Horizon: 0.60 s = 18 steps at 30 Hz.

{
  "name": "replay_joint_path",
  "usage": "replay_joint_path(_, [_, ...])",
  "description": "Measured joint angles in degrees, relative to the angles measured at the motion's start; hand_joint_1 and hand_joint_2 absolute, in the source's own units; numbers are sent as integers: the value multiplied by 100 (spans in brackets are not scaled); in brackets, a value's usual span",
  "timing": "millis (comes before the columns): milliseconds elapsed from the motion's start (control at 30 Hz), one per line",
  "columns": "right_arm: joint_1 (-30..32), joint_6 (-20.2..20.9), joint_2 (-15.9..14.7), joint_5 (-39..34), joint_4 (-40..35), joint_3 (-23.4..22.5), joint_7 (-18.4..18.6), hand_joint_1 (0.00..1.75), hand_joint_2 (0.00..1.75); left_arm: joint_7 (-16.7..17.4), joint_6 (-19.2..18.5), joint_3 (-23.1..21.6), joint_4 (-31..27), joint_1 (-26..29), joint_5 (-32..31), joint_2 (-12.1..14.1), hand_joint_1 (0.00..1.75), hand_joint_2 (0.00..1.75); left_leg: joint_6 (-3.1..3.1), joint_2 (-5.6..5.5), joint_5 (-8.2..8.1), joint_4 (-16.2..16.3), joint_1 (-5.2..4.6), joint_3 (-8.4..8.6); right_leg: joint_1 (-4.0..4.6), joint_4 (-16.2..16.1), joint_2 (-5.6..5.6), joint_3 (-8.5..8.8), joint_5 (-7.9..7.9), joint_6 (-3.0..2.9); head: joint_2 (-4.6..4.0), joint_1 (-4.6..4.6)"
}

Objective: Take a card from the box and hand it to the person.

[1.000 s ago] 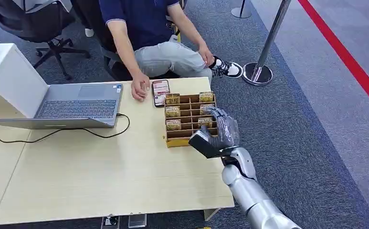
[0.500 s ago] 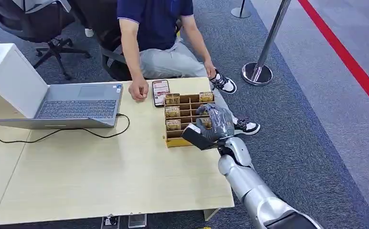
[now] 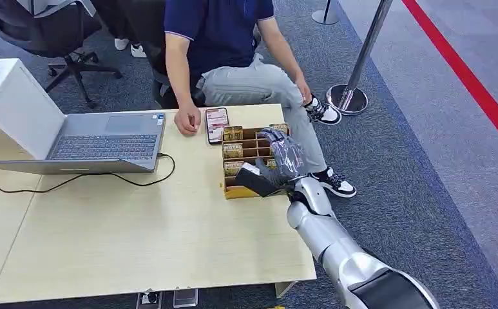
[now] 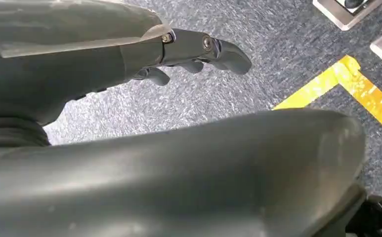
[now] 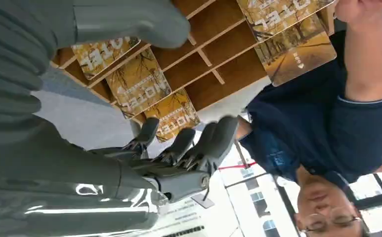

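A wooden slotted box sits on the table's far right, with yellow hotel cards standing upright in its slots. My right hand hovers over the box's right column, fingers spread and holding nothing. In the right wrist view the thumb and the dark fingers bracket the cards in the box without touching them. The person sits across the table, one hand resting on its far edge. My left hand hangs over the carpet, holding nothing.
A phone lies between the person's hand and the box. An open laptop with a black cable occupies the table's left side. A stanchion base stands on the carpet to the right. The table's near half is bare wood.
My right hand has moved left and farther in, from the box's near right corner to above its right column. The person has shifted in the seat and stretched a leg out.
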Motion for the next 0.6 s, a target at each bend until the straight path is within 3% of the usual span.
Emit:
replay_joint_path(133, [-43,-66,26,-4,109,9,-9,87,175,0,13,-15,0,2,11,0,0,0,0,0,0,0,0,0,0,0,0,0,0,0,0,0])
replay_joint_path(300, [-48,-168,22,-81,203,11,-79,108,175,-2,15,-37,0,4,22,0,0,0,0,0,0,0,0,1,0,-1,0,-1,0,0,0,2])
replay_joint_path(433, [-48,-166,4,-252,238,-18,-149,103,175,-2,15,-68,2,5,28,0,0,0,0,0,0,1,0,1,0,-1,0,-1,0,0,0,0])
replay_joint_path(533, [-48,-170,-28,-260,238,-28,-155,120,175,0,15,-92,2,8,31,0,0,0,0,0,0,1,0,1,0,-1,0,-1,0,0,0,0])
replay_joint_path(600, [-47,-168,-55,-282,236,-37,-155,120,175,-2,22,-122,2,10,33,0,0,0,0,0,0,1,0,1,0,-1,0,-1,0,0,0,0])
